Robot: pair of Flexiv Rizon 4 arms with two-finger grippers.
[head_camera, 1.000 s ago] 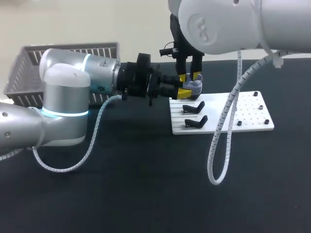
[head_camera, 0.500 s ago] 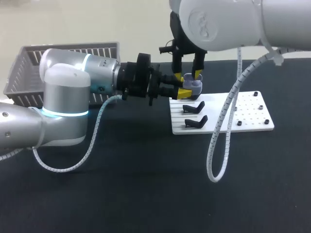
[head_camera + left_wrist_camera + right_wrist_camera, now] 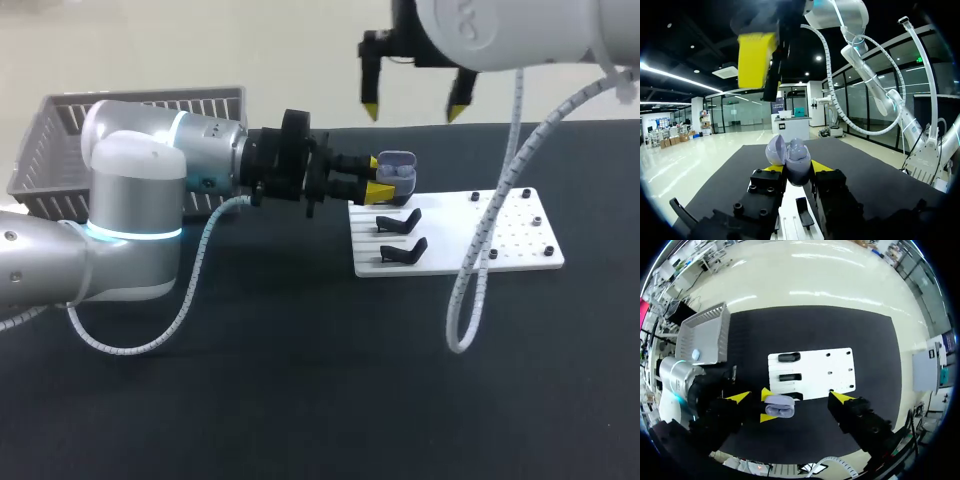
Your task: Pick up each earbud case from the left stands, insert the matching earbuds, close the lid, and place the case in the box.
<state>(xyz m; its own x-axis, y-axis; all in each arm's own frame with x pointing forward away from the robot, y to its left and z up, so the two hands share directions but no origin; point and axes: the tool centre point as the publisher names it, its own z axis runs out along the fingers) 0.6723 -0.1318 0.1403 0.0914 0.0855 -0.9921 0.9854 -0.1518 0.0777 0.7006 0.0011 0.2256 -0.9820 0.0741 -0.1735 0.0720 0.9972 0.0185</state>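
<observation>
The earbud case (image 3: pixel 397 168) is lavender and is off its stand, above the 10 o'clock corner of the white board (image 3: pixel 520 235). Its lid stands open. The earbuds are seated inside.

The left gripper (image 3: pixel 379 177) is clenched on the case, one yellow tip on each side of the body. It reaches in level from 9 o'clock.

The right gripper (image 3: pixel 413 108) hangs well above the case, toward 12 o'clock. Its fingers are spread wide and carry nothing.

Toward 6 o'clock from the case, two black stands (image 3: pixel 398 221) sit on the board's left part. Both appear to carry no case.

The box (image 3: pixel 60 150), a grey slatted basket, sits at the desk's (image 3: pixel 300 400) 10 o'clock corner, well apart from the board. The right wrist view shows a small pale object inside it. You cannot confirm that it is a finished case.

Progress assessment:
- Pick-up of this case: done.
- Earbud insertion: looks complete, and the right gripper is empty.
- Lid closing: not yet done.
- Placement in the box: not yet done.

Judge this case as roughly mid-cycle. With both visible stands bare, it is probably the last one.
</observation>
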